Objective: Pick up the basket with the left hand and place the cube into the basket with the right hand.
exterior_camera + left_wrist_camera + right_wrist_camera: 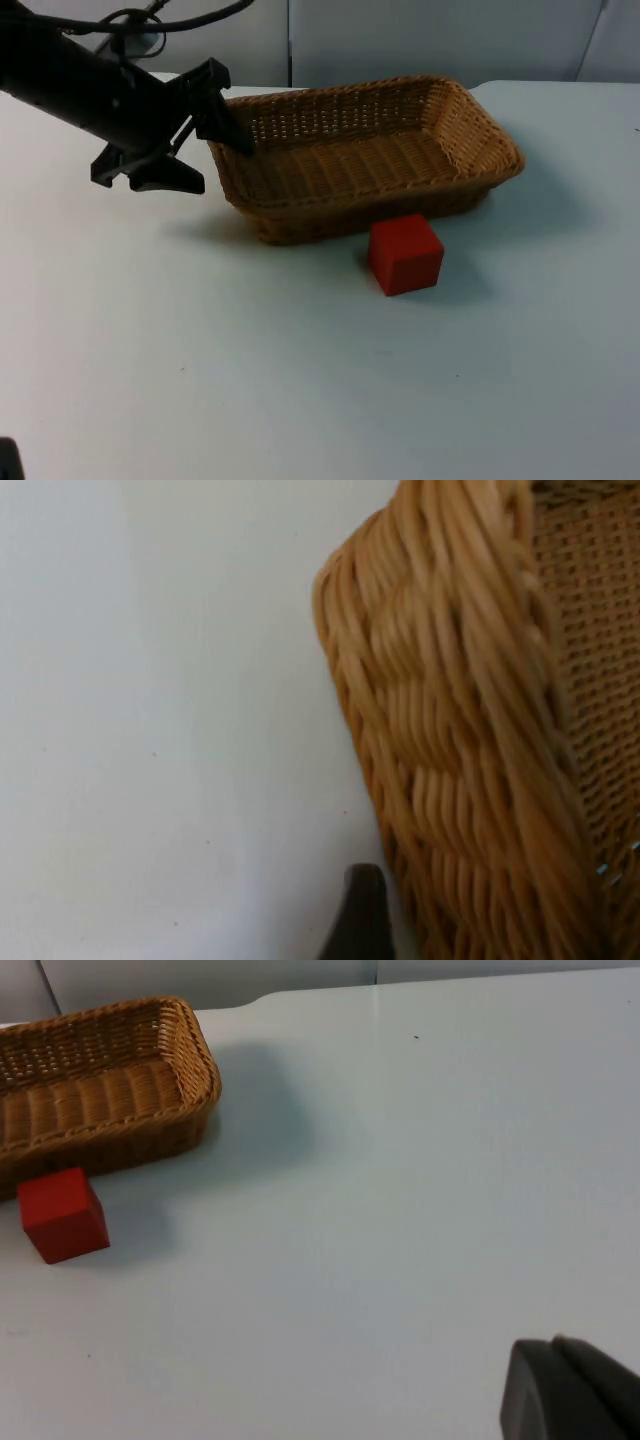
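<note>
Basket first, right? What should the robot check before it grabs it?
1. Left gripper at the basket: ok, it is at the basket's left end.
2. Fingers open: ok, they spread apart in the top view.
3. A finger on each side of the rim: cannot tell; the left wrist view has one fingertip outside the wall.
4. Basket flat on the table: ok.
5. Cube out of the way: ok, it sits on the table close in front of the basket, away from the left gripper.
6. Right gripper back: ok, it waits far from the cube.
</note>
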Available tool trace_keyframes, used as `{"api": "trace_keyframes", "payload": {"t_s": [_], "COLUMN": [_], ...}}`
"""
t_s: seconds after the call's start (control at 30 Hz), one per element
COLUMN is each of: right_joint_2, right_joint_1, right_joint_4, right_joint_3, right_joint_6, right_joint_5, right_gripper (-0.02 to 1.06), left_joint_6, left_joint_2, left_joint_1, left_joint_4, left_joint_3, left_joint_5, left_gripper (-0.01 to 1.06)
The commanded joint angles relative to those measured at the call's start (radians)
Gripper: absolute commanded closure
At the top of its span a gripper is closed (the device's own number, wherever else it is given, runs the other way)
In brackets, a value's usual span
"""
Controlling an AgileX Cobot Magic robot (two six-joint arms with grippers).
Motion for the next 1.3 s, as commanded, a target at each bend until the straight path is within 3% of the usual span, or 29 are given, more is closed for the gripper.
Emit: {"api": "trace_keyframes", "payload": {"t_s": [0.0, 0.07, 0.13, 0.2, 0.37, 0.6, 0.77, 0.9, 1.13, 1.27], "right_joint_2": [-0.003, -0.003, -0.003, -0.003, -0.003, -0.003, -0.003, -0.003, -0.003, -0.003], "right_joint_1": [-0.008, -0.008, -0.008, -0.008, -0.008, -0.008, -0.008, -0.008, -0.008, -0.008], "right_joint_4": [0.002, 0.002, 0.002, 0.002, 0.002, 0.002, 0.002, 0.002, 0.002, 0.002], "right_joint_3": [0.006, 0.006, 0.006, 0.006, 0.006, 0.006, 0.006, 0.006, 0.006, 0.006], "right_joint_6": [-0.005, -0.005, -0.005, -0.005, -0.005, -0.005, -0.005, -0.005, -0.005, -0.005], "right_joint_5": [-0.007, -0.007, -0.007, -0.007, -0.007, -0.007, -0.007, -0.007, -0.007, -0.007], "right_gripper": [1.05, 1.05, 1.05, 1.05, 1.05, 1.05, 1.05, 1.05, 1.05, 1.05], "left_joint_6": [-0.005, -0.005, -0.005, -0.005, 0.031, -0.018, -0.161, -0.301, -0.355, -0.425], "left_joint_2": [0.013, 0.020, 0.038, 0.046, 0.046, 0.029, 0.011, -0.048, -0.133, -0.173], "left_joint_1": [-0.009, -0.009, -0.009, -0.009, -0.007, -0.007, -0.005, -0.005, 0.019, 0.053], "left_joint_4": [-0.006, -0.008, -0.026, -0.103, -0.289, -0.278, -0.115, 0.115, 0.191, 0.217], "left_joint_3": [-0.014, -0.017, -0.021, -0.028, -0.056, -0.134, -0.168, -0.177, -0.177, -0.177], "left_joint_5": [-0.002, -0.009, -0.043, -0.059, -0.032, 0.016, 0.021, 0.025, 0.036, 0.101], "left_gripper": [0.37, 0.39, 0.59, 1.06, 1.05, 1.05, 1.05, 1.05, 1.05, 1.05]}}
